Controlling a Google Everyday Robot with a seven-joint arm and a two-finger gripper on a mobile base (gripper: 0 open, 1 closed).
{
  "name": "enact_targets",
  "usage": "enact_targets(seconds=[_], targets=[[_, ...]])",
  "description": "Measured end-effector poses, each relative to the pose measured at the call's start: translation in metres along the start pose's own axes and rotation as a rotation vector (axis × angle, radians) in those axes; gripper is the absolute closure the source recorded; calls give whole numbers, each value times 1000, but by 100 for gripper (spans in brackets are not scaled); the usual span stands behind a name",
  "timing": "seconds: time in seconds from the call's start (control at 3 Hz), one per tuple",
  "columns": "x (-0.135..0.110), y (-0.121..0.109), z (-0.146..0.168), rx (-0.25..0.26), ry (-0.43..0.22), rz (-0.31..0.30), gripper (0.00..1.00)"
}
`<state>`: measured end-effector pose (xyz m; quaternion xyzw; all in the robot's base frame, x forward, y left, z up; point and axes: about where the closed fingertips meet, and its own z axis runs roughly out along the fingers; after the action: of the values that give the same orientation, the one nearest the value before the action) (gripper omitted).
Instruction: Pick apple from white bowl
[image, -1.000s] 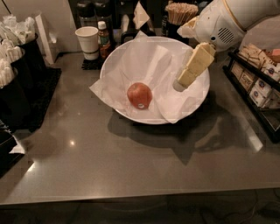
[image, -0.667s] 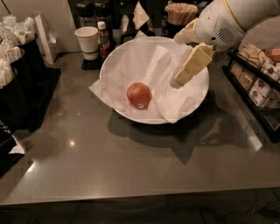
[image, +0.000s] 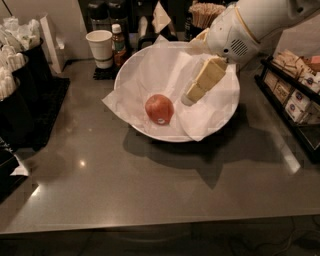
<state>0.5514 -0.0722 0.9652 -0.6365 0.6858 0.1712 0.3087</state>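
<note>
The place looks like a café or office break-room drinks station. A grey counter (image: 150, 195) carries the white bowl (image: 227, 117). Behind the bowl stand a paper cup (image: 100, 46), a small sauce bottle (image: 118, 42) and a holder of wooden stirrers (image: 205, 12). To its right is a rack of packets (image: 292, 95), and to its left black bins of white sachets (image: 12, 75). The robot's gripper (image: 189, 98) hangs over the bowl's right half.
</note>
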Motion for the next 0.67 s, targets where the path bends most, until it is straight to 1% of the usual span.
enact_targets(seconds=[0.33, 0.67], targets=[[-8, -6, 26, -30, -19, -27, 17], [-12, -12, 42, -34, -31, -41, 17]])
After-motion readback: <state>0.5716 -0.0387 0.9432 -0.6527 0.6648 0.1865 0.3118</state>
